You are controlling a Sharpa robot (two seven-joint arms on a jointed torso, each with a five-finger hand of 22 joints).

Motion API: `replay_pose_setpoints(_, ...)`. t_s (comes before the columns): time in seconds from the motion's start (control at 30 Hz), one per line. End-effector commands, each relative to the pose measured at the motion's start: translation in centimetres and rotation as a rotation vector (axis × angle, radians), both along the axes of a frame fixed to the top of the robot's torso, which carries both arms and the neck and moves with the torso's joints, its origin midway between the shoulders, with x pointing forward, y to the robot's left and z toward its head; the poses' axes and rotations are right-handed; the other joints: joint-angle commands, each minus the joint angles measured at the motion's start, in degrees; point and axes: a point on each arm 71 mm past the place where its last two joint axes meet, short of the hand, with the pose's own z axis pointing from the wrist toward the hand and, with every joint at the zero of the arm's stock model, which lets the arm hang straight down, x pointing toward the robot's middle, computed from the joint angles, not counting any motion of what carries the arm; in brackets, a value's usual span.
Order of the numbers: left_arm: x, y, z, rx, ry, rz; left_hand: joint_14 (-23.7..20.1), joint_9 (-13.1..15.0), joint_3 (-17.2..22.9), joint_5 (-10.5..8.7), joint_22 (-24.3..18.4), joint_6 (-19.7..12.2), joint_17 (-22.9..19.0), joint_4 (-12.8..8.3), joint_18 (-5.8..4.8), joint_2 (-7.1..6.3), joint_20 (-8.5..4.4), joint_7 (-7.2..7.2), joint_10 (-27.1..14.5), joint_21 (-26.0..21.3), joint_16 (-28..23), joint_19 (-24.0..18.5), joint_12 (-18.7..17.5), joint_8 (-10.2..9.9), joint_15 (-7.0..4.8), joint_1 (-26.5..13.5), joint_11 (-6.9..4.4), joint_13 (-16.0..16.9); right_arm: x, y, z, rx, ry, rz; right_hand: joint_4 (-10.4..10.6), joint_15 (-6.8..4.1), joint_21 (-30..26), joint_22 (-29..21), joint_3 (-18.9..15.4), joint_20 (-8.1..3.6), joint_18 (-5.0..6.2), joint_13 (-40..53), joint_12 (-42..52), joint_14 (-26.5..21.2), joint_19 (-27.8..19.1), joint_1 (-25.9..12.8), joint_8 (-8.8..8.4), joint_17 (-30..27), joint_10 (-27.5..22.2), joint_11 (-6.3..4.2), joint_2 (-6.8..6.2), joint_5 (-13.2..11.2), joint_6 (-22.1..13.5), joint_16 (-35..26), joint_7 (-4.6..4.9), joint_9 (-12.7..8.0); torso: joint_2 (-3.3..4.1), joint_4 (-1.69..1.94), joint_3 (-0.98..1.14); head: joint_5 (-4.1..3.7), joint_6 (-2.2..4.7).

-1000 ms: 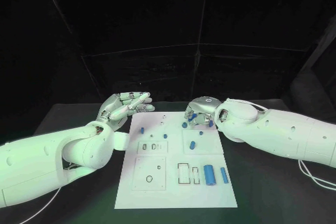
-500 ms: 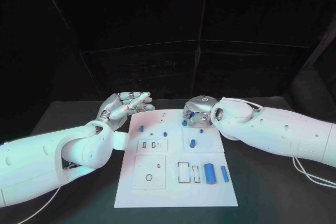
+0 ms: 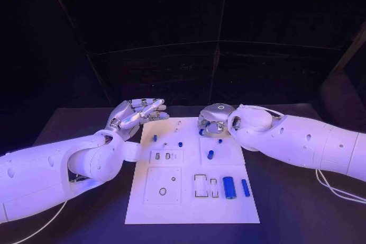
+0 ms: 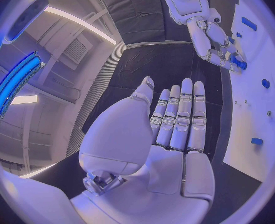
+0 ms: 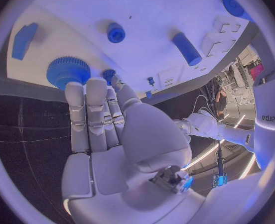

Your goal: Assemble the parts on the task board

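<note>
The white task board [image 3: 191, 201] lies in the middle of the table. My right hand [image 3: 214, 120] is over its far edge, fingers pointing down. The fingertips [image 5: 78, 87] rest against a blue gear [image 5: 68, 72], seen as a blue spot [image 3: 202, 132] under the hand. A smaller blue piece [image 5: 107, 74] sits by the thumb tip; whether it is pinched is unclear. My left hand [image 3: 137, 114] hovers off the board's far left corner, fingers [image 4: 181, 109] straight and holding nothing. A thick blue cylinder [image 3: 228, 187] and a slim one [image 3: 245, 187] lie at the board's right.
Small blue parts [image 3: 155, 138] [image 3: 181, 144] [image 3: 219, 141] [image 3: 210, 155] are spread over the board's far half. Rectangular slots [image 3: 200, 186] and an oval hole [image 3: 162, 191] show nearer me. Black table [image 3: 305, 212] surrounds the board.
My right hand has crept a little to the left and down. The left hand has stayed in place.
</note>
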Motion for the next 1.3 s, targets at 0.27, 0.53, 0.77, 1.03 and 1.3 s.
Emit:
replay_pose_setpoints(0.27,0.0,-0.1,0.3,-0.006,-0.01,-0.021,0.4,-0.1,0.0,-0.16,-0.1,0.4,0.1,-0.4,0.76,0.22,0.16,0.08,0.4,-0.3,-0.4,0.5,-0.3,-0.4,0.02,-0.4,0.22,0.0,0.1,0.1,-0.3,-0.032,0.052,0.007,0.0,0.14,2.3,3.3,1.4,0.06,-1.19,0.0,-0.2,0.7,1.9,-0.5,-0.07,3.7,0.6,0.06,0.39,-0.1,0.3,4.0,-0.28,0.0,0.36,-0.02,0.01,0.14,-0.21)
replay_pose_setpoints(0.53,0.0,-0.1,0.4,-0.01,-0.013,-0.027,0.5,-0.1,0.0,-0.15,-0.1,0.4,0.1,-0.4,0.76,0.33,0.17,0.09,0.4,-0.3,-0.5,0.5,-0.4,-0.5,0.03,-0.4,0.23,0.0,0.1,0.3,-0.4,-0.031,0.061,0.01,0.0,0.14,3.8,5.4,2.6,0.07,-1.5,0.1,-0.1,0.7,2.9,-0.6,-0.03,6.2,1.1,-0.01,0.8,-0.3,0.8,6.8,-0.28,0.0,0.65,-0.03,0.04,0.21,-0.37)
replay_pose_setpoints(0.77,0.0,0.0,0.4,-0.009,-0.014,-0.026,0.5,-0.1,0.0,-0.15,-0.1,0.4,0.1,-0.4,0.76,0.33,0.17,0.09,0.4,-0.3,-0.5,0.5,-0.4,-0.5,0.03,-0.4,0.23,0.0,0.2,0.3,0.2,0.025,-0.005,0.009,-0.1,-0.4,7.7,12.6,6.6,-0.32,-2.67,0.2,0.3,1.6,7.0,0.6,0.68,13.0,3.8,-0.69,2.87,-2.9,3.1,13.1,-0.92,0.3,0.64,-0.02,0.02,0.28,-0.53)
replay_pose_setpoints(1.03,0.0,0.1,0.4,-0.009,-0.013,-0.024,0.5,-0.1,0.0,-0.15,-0.1,0.4,0.1,-0.4,0.76,0.33,0.17,0.09,0.4,-0.3,-0.5,0.5,-0.4,-0.5,0.03,-0.4,0.23,0.0,-0.3,0.4,1.0,0.102,-0.062,0.012,0.0,-0.51,10.4,17.0,12.5,-0.48,-3.36,0.2,-0.1,1.2,8.7,-0.2,0.55,15.8,5.4,-1.01,1.21,-3.4,4.2,16.7,-1.11,0.2,0.67,-0.09,-0.05,0.62,-0.09)
replay_pose_setpoints(1.3,0.2,0.2,0.5,-0.007,-0.015,-0.021,0.5,-0.1,0.0,-0.15,-0.1,0.4,0.1,-0.4,0.76,0.33,0.17,0.09,0.4,-0.3,-0.5,0.5,-0.4,-0.5,0.03,-0.4,0.23,0.0,0.2,1.6,3.0,0.192,-0.115,-0.012,0.2,-0.22,11.4,18.1,20.5,-0.23,-3.43,0.2,-0.2,0.5,8.5,-3.0,0.06,16.0,5.3,-0.85,-2.06,-3.4,4.3,18.4,-0.83,0.2,0.83,0.09,-0.06,0.78,0.84)
